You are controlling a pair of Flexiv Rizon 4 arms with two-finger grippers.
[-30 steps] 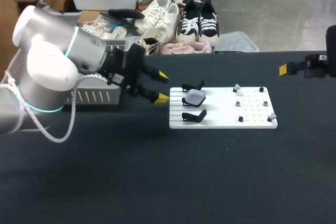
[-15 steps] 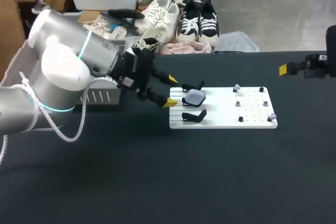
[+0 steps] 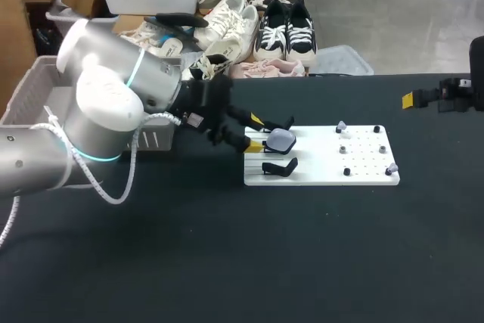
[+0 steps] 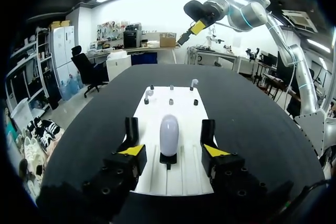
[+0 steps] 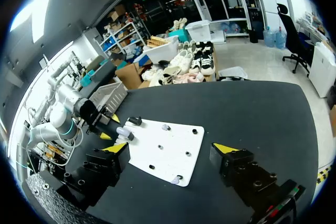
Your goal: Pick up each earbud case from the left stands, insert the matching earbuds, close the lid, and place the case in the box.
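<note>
On the middle stand (image 4: 168, 160) of the white pegboard (image 3: 363, 164), the pale lavender oval earbud case (image 4: 169, 135) is sitting just ahead of my left gripper (image 4: 174, 150), whose fingers are spread. The wrist view is showing the gap best. My right gripper (image 5: 171, 148) is hanging parted, well apart.

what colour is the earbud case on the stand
Pale lilac-grey. The earbud case shows best in the left wrist view.

- The right arm (image 3: 457, 94) runs off the head view's edge.
- The grey basket (image 3: 34, 92) is half hidden behind the left arm (image 3: 102, 111).
- The earbuds (image 3: 341, 125) on the white board (image 3: 318, 175) are too small to tell apart.
</note>
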